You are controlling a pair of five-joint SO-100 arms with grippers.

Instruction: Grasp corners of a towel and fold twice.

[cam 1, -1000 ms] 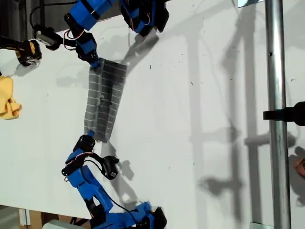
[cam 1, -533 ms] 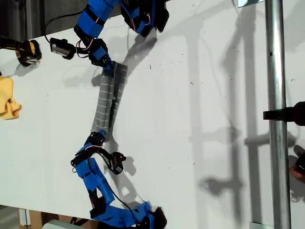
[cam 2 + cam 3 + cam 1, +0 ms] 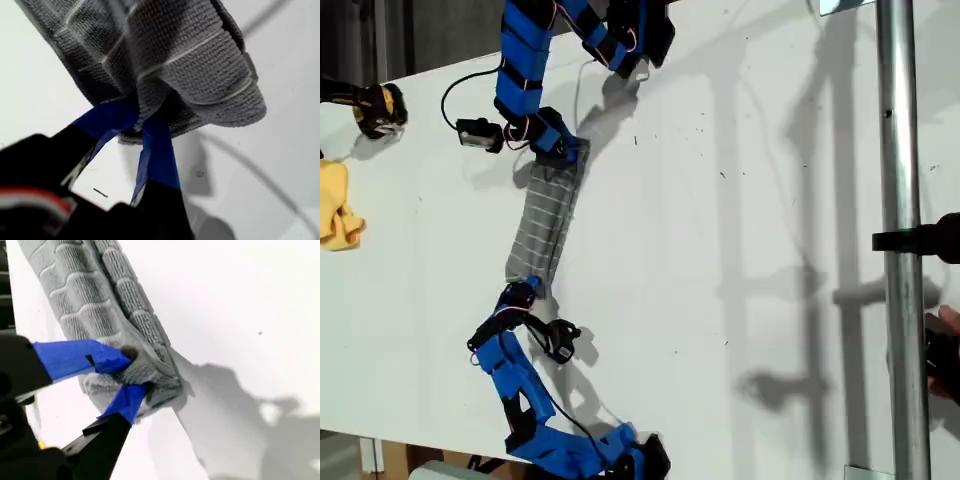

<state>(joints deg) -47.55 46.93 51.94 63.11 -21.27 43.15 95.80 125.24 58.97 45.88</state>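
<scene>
Two claws, one towel (image 3: 542,222): my first claw (image 3: 141,121) and my second claw (image 3: 131,371) each pinch an end, stretched between arms over white surface (image 3: 740,200), exterior view's left half.

Count: one grey striped towel (image 3: 542,228); one yellow cloth (image 3: 338,210); two blue arms, my first gripper (image 3: 140,120) and my second gripper (image 3: 131,371); one metal pole (image 3: 902,240).

1. The exterior view is looking straight down from well above both arms.
2. Each wrist view is peering closely along its own jaws.
3. All three are sharing the towel (image 3: 542,225).
</scene>
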